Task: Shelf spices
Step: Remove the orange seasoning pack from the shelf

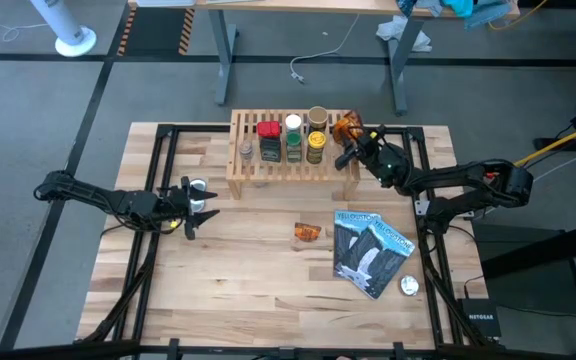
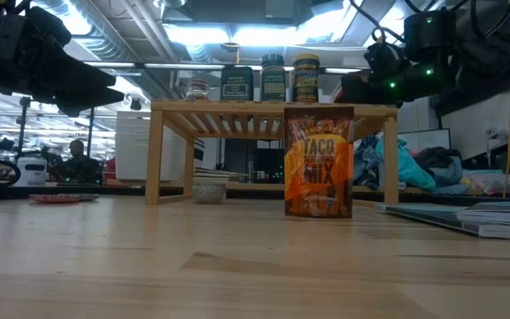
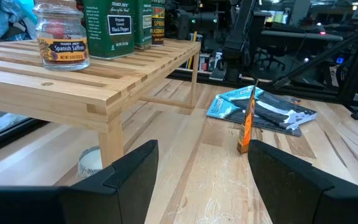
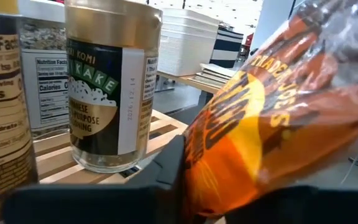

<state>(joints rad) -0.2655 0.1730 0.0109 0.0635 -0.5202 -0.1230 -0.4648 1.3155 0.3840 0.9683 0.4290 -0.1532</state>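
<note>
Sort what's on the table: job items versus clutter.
Job: wooden shelf, jars on it, orange packet in the right gripper, taco mix packet on the table.
Clutter: blue magazines, silver disc, left gripper waiting.

We note a light-wood shelf (image 1: pixel 290 165) on the pale butcher-block tabletop (image 1: pixel 248 280). The taco mix packet (image 2: pixel 319 162) is orange with yellow lettering (crinkly, glossy); the magazines are blue and black.
</note>
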